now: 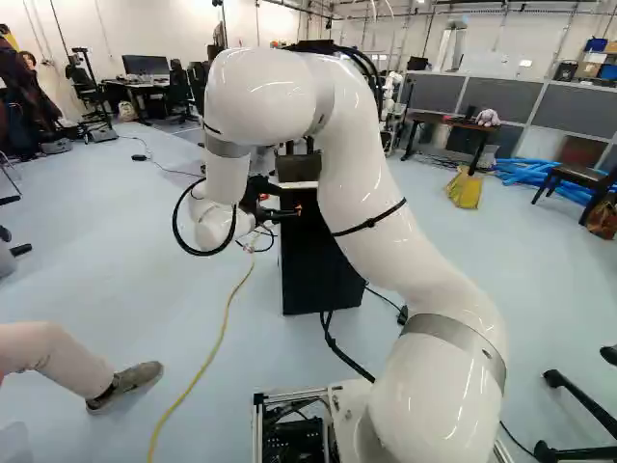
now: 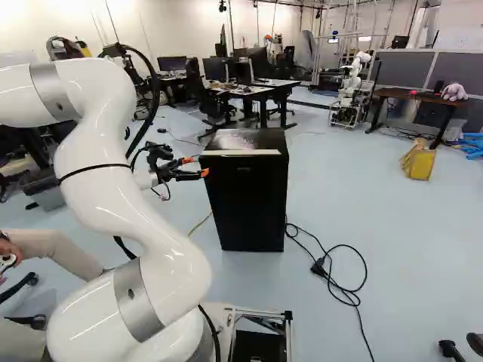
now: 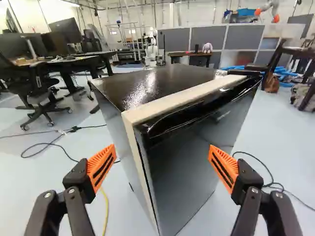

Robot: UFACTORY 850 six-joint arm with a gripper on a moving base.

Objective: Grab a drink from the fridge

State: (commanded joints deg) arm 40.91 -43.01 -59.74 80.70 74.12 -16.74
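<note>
Black and boxy, the fridge stands upright on the floor ahead of the robot, its long axis vertical and its door turned back toward the base. No drink shows from anywhere I can look; if there is one, I'd guess it's shut inside, so the fridge itself is what matters for now.

What catches my eye is where the gripper sits: up near the top of the fridge, off its left front corner as the robot faces it. Its two fingers are spread wide, with nothing pinched between the orange pads. Looking along the wrist, that corner runs down the gap ahead of them, one finger on the side wall's side, the other out before the door. They look close to the fridge; whether either one touches, I can't tell.

There's just the one white arm to do it, reaching round from the left. To my mind the next move is getting the door open, and it hangs on meeting its edge by the cream strip. Come in too square and a fingertip might simply shove the fridge.
</note>
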